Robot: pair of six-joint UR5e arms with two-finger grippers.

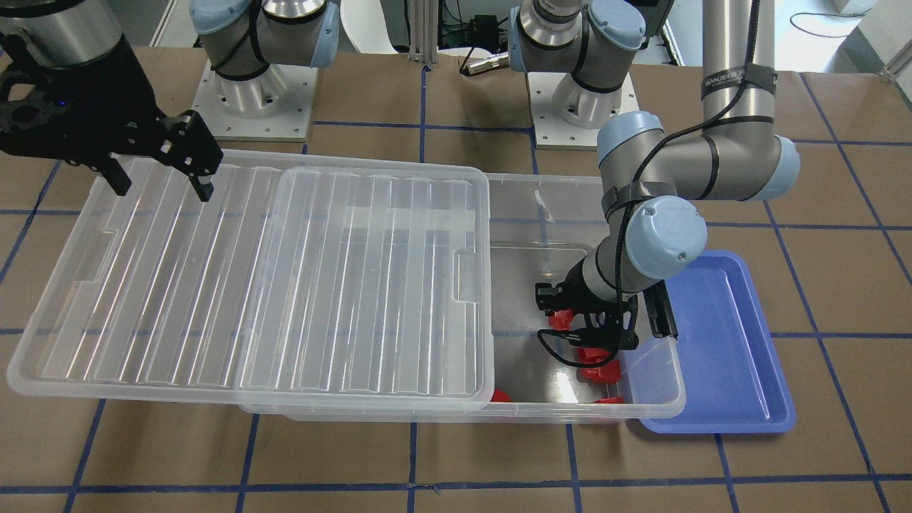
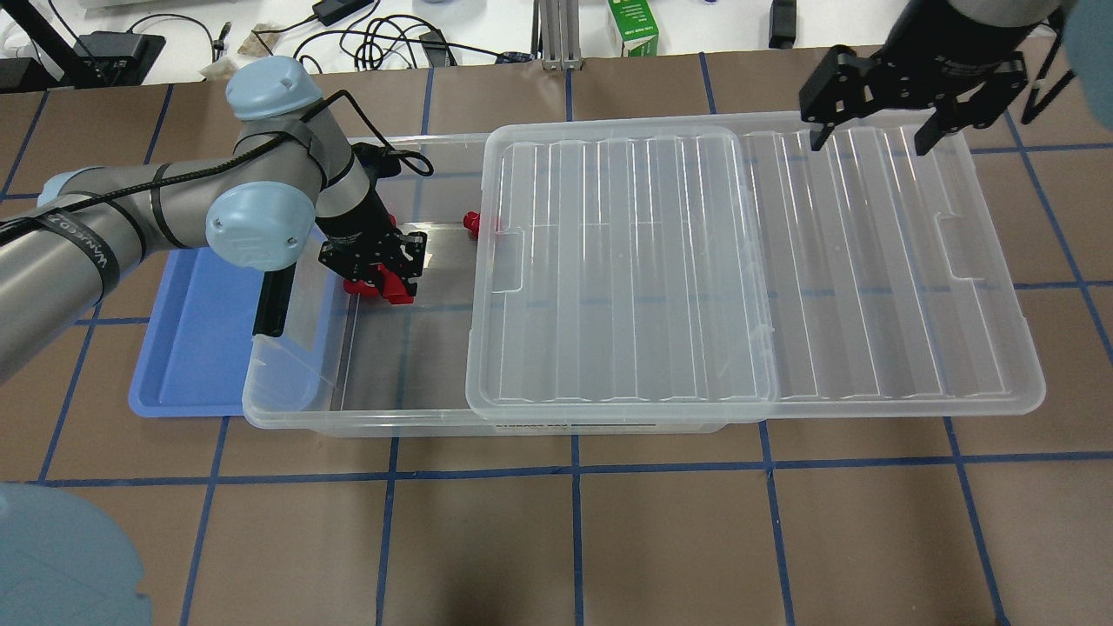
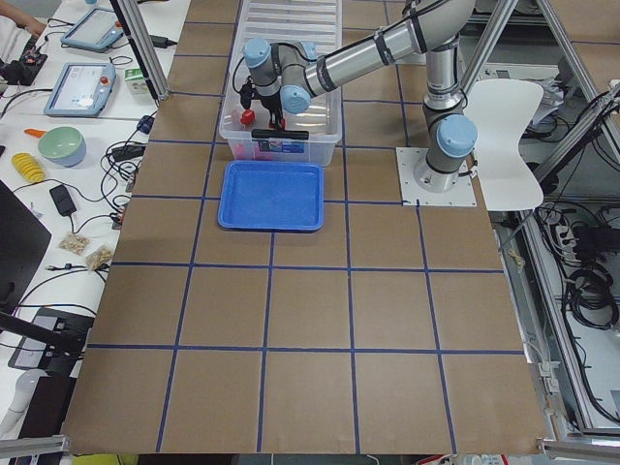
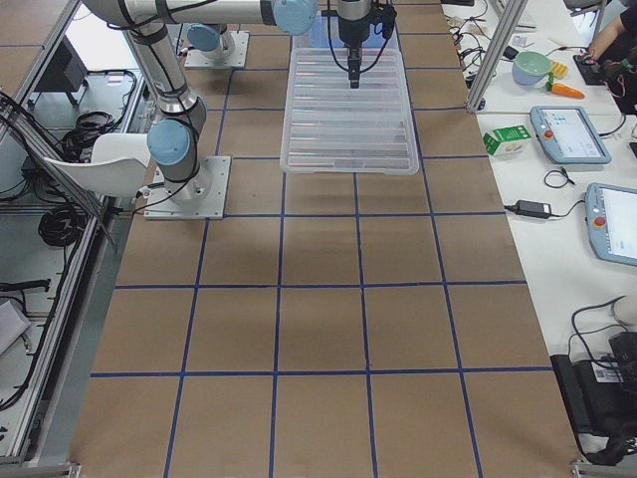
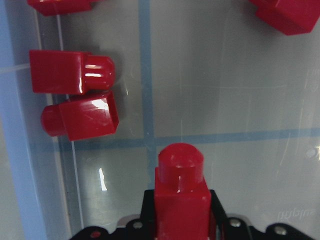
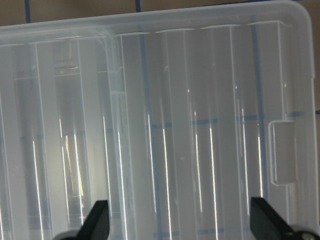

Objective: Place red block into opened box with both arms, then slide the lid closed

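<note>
My left gripper (image 2: 383,280) is down inside the uncovered end of the clear box (image 2: 287,409), shut on a red block (image 5: 181,195) that points stub-forward just above the floor. Several other red blocks lie on the box floor: two side by side (image 5: 75,95), one at the top right (image 5: 287,15) and one by the lid's edge (image 2: 474,223). The ridged clear lid (image 2: 756,261) rests on the box, slid far toward my right and overhanging that end. My right gripper (image 2: 878,130) hovers open over the lid's back right part, its fingertips (image 6: 97,220) spread with nothing between them.
A shallow blue tray (image 2: 191,348) lies against the box's left end, under my left arm. Both arm bases (image 1: 256,100) stand on the near side of the box. Cables, a green carton (image 2: 633,26) and other gear sit along the table's far edge.
</note>
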